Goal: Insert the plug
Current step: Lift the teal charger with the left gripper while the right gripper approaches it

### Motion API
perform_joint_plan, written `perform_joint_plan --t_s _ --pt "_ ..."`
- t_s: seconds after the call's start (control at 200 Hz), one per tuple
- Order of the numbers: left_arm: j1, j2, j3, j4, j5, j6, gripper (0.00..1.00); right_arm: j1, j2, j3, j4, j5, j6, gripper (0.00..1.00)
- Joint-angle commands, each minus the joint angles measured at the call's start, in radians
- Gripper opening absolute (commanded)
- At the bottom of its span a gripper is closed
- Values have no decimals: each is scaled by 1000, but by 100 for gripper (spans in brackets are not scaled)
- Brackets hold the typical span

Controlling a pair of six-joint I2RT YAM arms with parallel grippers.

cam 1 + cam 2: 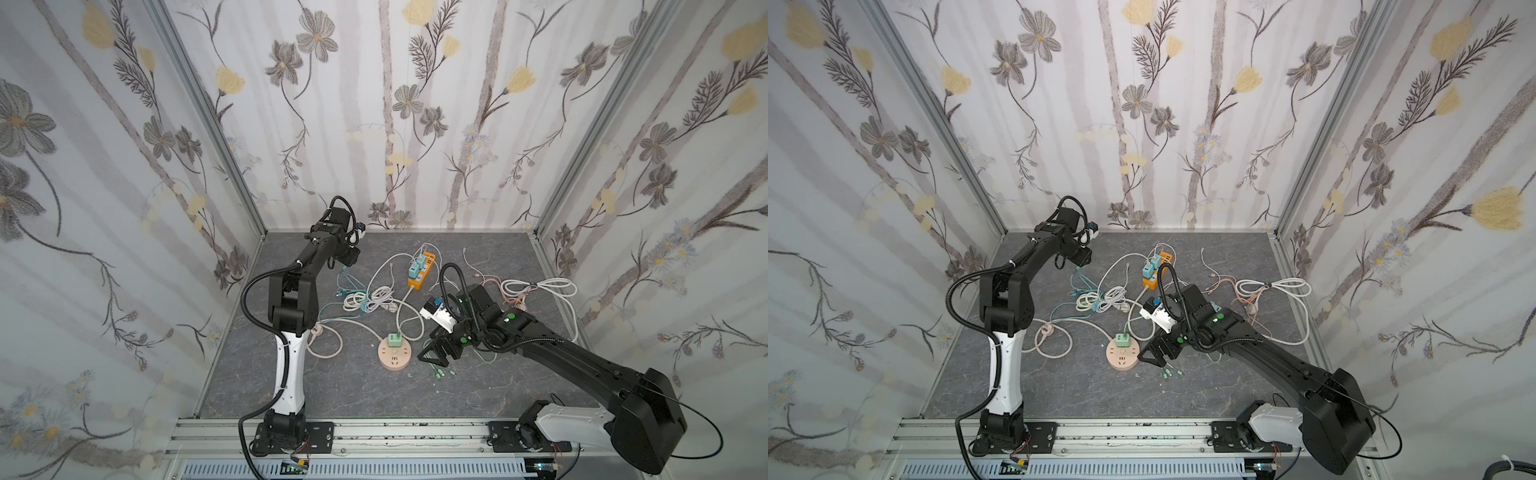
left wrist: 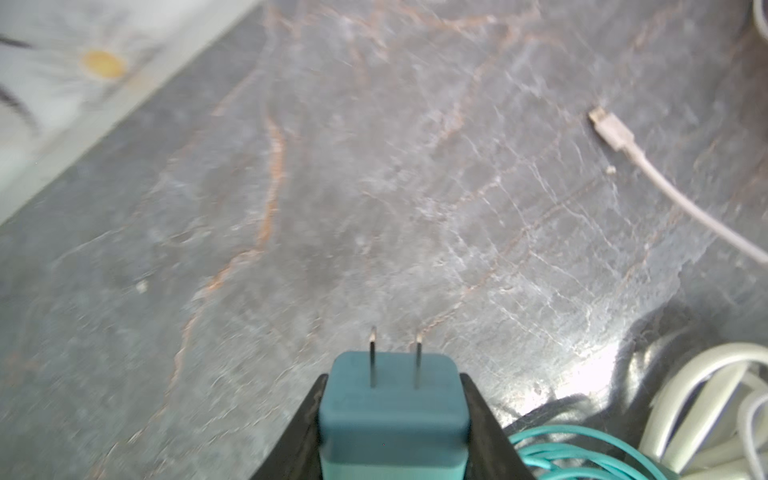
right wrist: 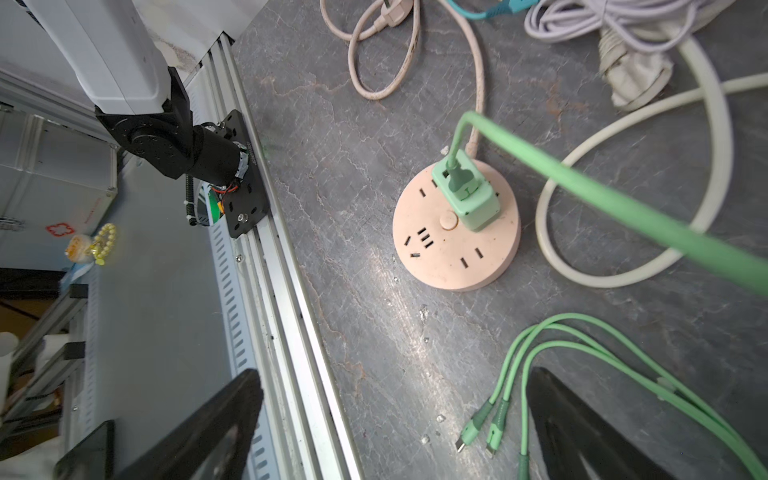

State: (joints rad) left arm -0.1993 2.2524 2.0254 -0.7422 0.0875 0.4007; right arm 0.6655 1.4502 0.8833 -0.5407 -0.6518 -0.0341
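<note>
The plug is a teal block with two metal prongs pointing away from the wrist camera. My left gripper is shut on it, one black finger pressed against each side. In both top views that gripper hangs above the table's back left, and a teal cable trails down from it. An orange power strip with teal adapters in it lies at the back middle. A round pink socket carries a green adapter. Beside it my right gripper stands open and empty.
Coiled white and lilac cables lie in the middle of the table. A green cable with several connector ends lies under my right gripper. A white cable loops at the right. The aluminium rail marks the front edge.
</note>
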Motion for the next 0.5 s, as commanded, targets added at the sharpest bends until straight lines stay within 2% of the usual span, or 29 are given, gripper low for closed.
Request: perform_joint_plan --t_s 0.0,0.205,0.39,0.495 --pt "-3 -79 -65 140 -38 -204 0 9 64 28 -179 -128 40 99" --pt "-3 -252 -235 285 -34 -409 0 87 68 98 -277 -211 18 99" --pt "-3 -371 -306 327 0 -581 0 89 38 209 -248 -290 -16 99" --pt "-3 -446 -375 365 16 -657 0 88 9 242 -167 -300 -28 99"
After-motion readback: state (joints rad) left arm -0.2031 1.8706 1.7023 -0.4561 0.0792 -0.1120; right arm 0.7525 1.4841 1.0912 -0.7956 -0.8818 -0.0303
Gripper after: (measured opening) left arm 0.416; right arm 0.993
